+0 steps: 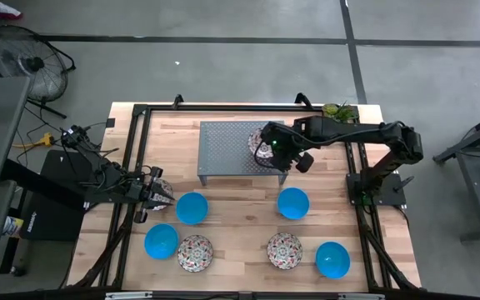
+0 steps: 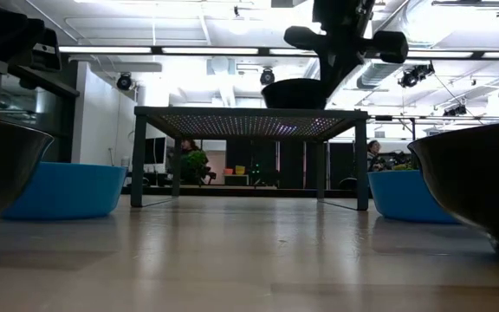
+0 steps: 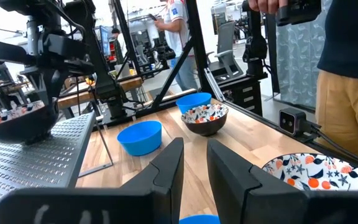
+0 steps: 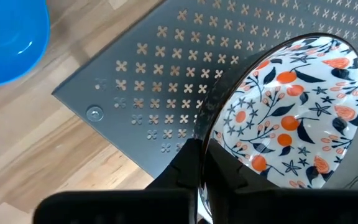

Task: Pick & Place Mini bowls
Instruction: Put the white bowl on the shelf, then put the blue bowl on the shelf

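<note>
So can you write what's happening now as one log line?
right gripper: shut on floral white mini bowl | on grey perforated stand | left gripper: waiting, table's left side

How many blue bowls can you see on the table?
4. One blue bowl sits by the left gripper, one nearer the front left, one in front of the grey stand, one at the front right. None looks hidden.

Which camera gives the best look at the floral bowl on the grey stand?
The right wrist view: the floral bowl fills it, rim pinched by the right gripper. The high view mostly hides it under the arm, the low view shows a dark silhouette, the left wrist view its side.
</note>
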